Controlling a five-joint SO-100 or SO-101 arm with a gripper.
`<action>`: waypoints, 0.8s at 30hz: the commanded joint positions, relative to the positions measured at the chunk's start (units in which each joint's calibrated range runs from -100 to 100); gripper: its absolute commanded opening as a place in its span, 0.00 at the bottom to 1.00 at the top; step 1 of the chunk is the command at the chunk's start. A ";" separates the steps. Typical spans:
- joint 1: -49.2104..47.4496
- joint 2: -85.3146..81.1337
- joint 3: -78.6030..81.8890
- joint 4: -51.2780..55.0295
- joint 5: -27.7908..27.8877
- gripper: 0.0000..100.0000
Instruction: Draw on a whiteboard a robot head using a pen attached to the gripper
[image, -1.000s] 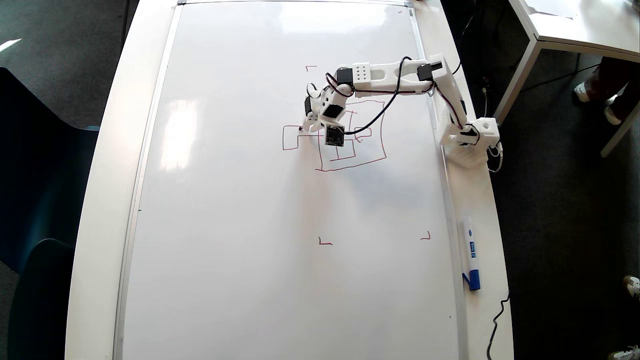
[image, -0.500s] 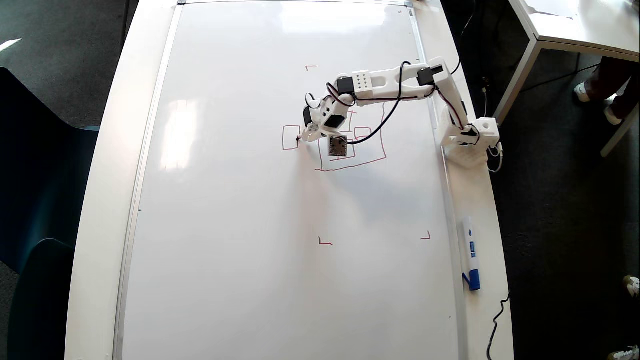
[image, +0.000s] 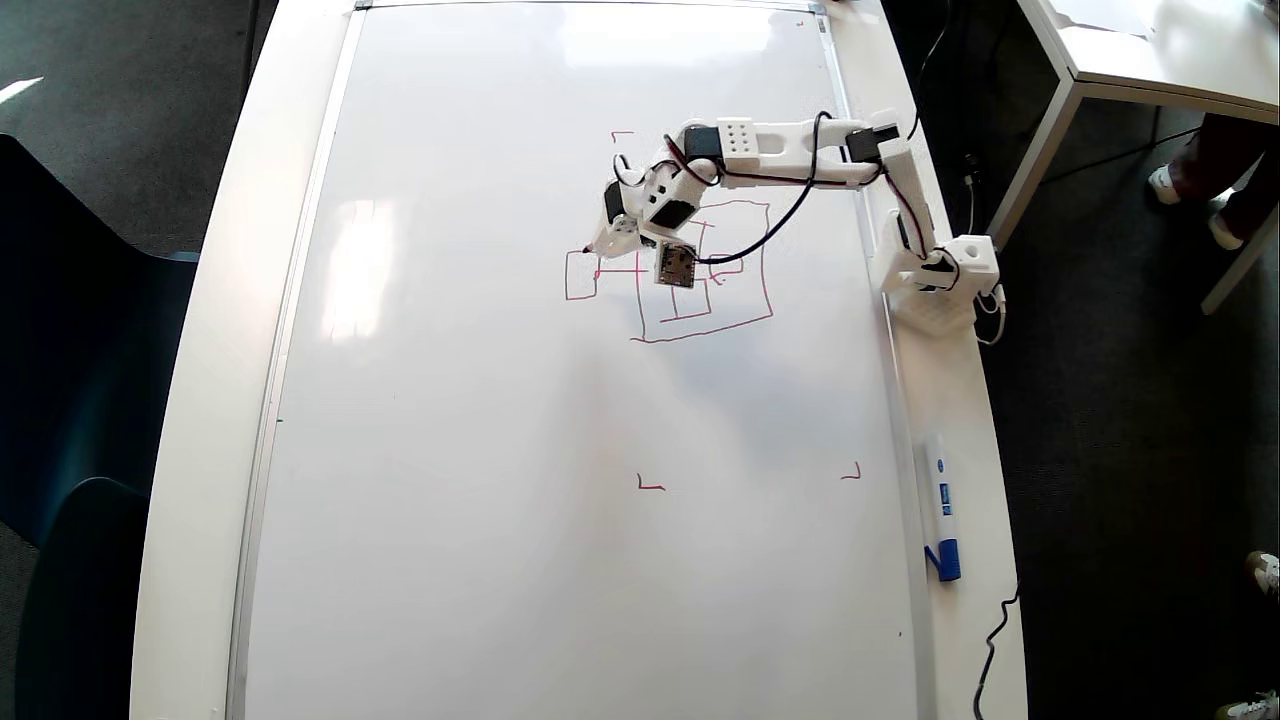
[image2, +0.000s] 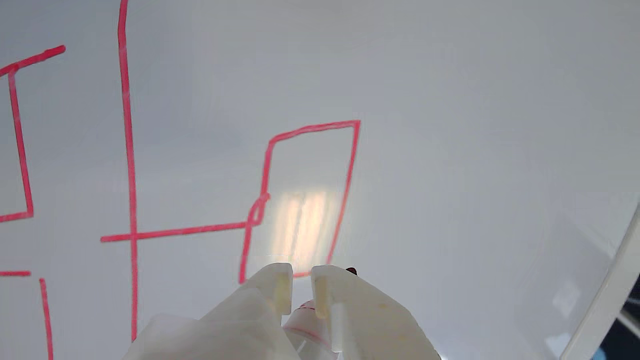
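Observation:
The whiteboard (image: 480, 480) fills the table in the overhead view. On it is the red robot head (image: 705, 325): a large square with smaller squares inside, joined by a short line to a small box (image: 567, 280) on its left. My white gripper (image: 612, 238) hangs over the small box's upper right corner. In the wrist view the gripper (image2: 300, 280) is shut on the pen (image2: 306, 320), whose dark tip (image2: 351, 271) sits by the corner of the small box (image2: 352, 165) on the whiteboard (image2: 475, 150).
A white marker with a blue cap (image: 940, 510) lies on the table strip right of the board. My base (image: 940, 275) stands at the board's right edge. Small red corner marks (image: 650, 486) dot the board. A second table (image: 1150, 50) stands at upper right.
The gripper went down along the small box's right side, then came back up to its top right corner. The forearm swung upward in the overhead view.

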 joint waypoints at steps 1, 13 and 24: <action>0.22 -11.06 4.94 0.96 0.14 0.01; 0.22 -36.47 20.46 9.64 0.14 0.01; 0.07 -53.24 23.64 23.63 0.30 0.01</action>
